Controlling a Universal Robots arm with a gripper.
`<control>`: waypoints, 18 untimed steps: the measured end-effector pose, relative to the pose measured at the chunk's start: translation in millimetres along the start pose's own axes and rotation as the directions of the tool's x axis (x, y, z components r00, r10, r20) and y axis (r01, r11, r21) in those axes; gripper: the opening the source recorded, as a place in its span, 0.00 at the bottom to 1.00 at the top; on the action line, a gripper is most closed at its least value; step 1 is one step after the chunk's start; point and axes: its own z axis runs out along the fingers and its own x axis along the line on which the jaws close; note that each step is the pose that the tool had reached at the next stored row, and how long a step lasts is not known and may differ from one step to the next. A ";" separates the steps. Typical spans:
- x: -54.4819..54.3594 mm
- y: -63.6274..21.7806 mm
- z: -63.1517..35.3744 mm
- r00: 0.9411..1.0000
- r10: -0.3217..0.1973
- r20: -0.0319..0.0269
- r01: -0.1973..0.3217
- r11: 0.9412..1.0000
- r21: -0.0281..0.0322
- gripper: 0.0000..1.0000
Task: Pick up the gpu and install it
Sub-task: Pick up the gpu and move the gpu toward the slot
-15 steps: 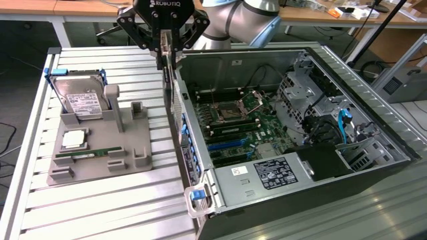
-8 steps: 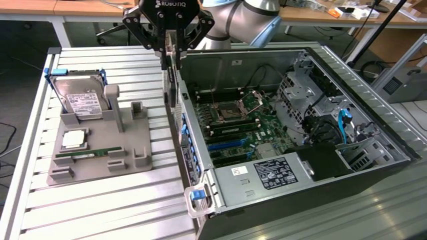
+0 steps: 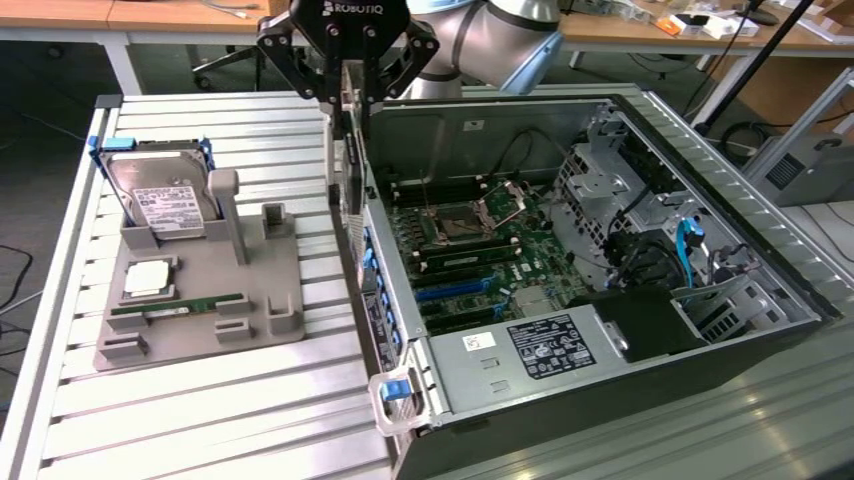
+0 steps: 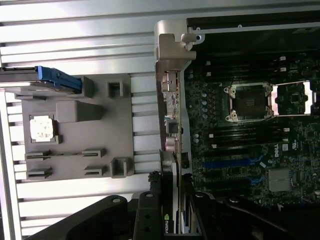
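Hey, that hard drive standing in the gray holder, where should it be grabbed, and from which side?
Probably by its upper edge, from above. The hard drive leans upright in the gray holder with its lower end seated in a slot, so only the top stands free. Pinch across its thin front and back faces.

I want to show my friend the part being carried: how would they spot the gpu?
Find the open computer case on the slatted table. At its wall on the exterior view's left, the black gripper holds the gpu, a thin dark card hanging edge-on. Unlike the boxy hard drive and green memory stick, it is off the grey holder.
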 end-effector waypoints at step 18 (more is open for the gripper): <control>-20.8 1.2 0.6 1.000 0.000 0.000 0.000 1.000 0.000 0.27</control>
